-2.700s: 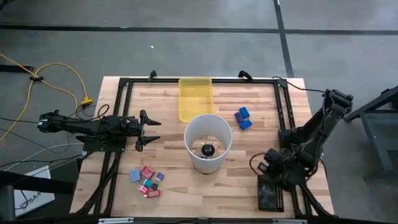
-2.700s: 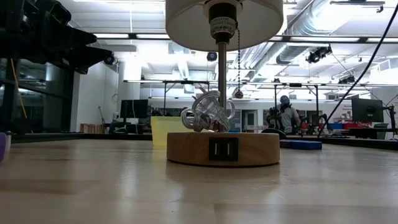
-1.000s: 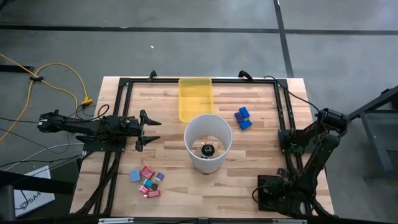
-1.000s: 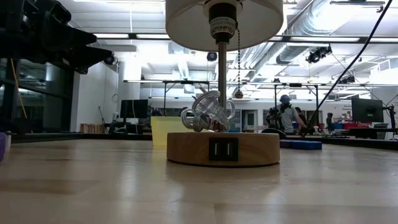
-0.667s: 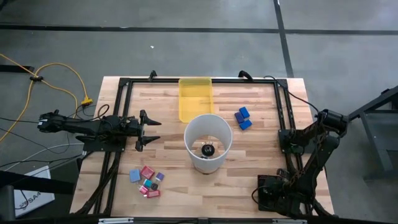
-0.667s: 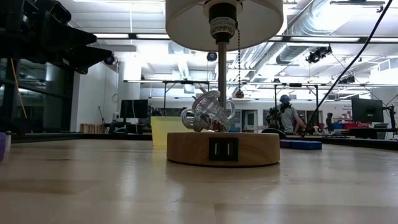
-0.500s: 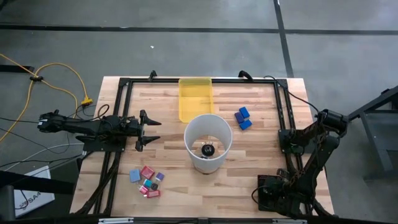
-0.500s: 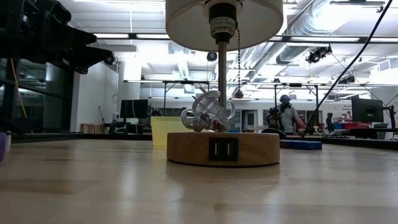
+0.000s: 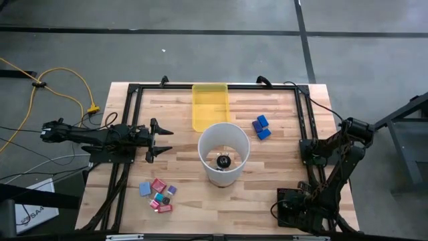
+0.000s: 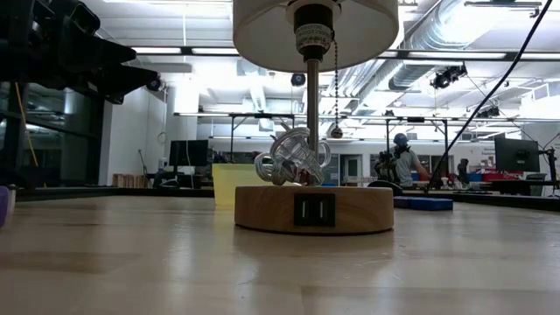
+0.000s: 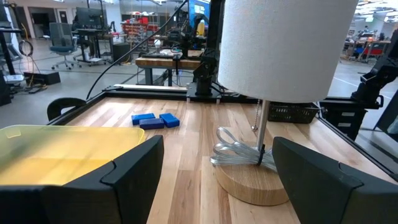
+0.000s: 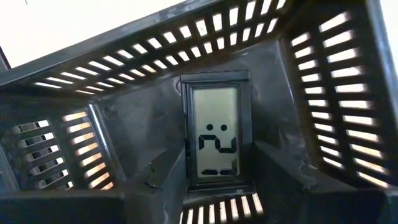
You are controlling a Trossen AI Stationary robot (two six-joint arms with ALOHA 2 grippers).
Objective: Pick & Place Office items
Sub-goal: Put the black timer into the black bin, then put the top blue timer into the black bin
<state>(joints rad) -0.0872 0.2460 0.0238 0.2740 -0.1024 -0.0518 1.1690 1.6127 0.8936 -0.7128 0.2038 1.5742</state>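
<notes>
The small office pieces (image 9: 158, 194) lie clustered by the table's (image 9: 187, 214) left edge, at the corner away from the yellow tray (image 9: 210, 107); three blue ones (image 9: 261, 126) sit nearer the right edge. The left tool (image 9: 160, 139) hangs released at the left edge. The right tool (image 9: 301, 201) is down inside a black basket (image 9: 284, 217) at a small display (image 12: 214, 140); whether it grips cannot be told. Lifting out may snag the slotted wall, and reaching across may knock the lamp (image 9: 214, 144).

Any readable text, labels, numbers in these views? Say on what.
"SA4", roughly: on the white panel on the floor left of the table; small, so not certain.
LCD lying in the black slotted basket: lit segments, maybe a "2"; not clearly readable.
Band on the lamp socket: has print, too small to read.
Nothing else legible.
</notes>
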